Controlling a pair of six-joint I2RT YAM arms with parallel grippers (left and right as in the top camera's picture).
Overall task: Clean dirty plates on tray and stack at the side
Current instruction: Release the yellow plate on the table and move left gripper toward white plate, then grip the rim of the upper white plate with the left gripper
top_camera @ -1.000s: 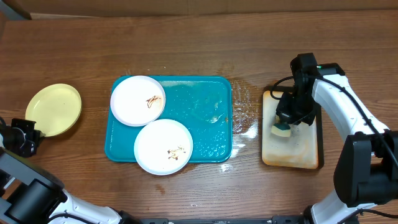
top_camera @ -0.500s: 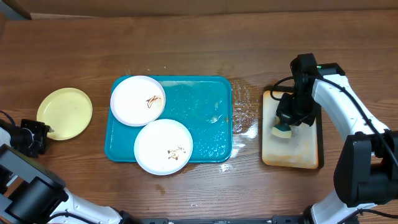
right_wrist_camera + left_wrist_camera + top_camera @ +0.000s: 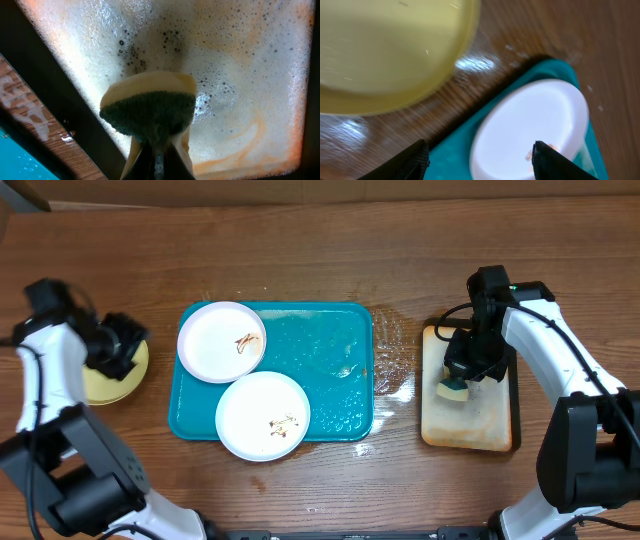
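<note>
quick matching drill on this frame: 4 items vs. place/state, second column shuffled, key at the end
Column 1
1. pale yellow-green round plastic plate
2. large teal-blue rectangular plastic tray
3. smaller cream rectangular tray with black rim
4. yellow sponge with green scrub face

Column 2
A. gripped in the right hand
B. carries two white smeared plates
C. on the wooden table, off both trays, by the open left hand
D. foamy, directly beneath the sponge

Pairs: 1-C, 2-B, 3-D, 4-A
</note>
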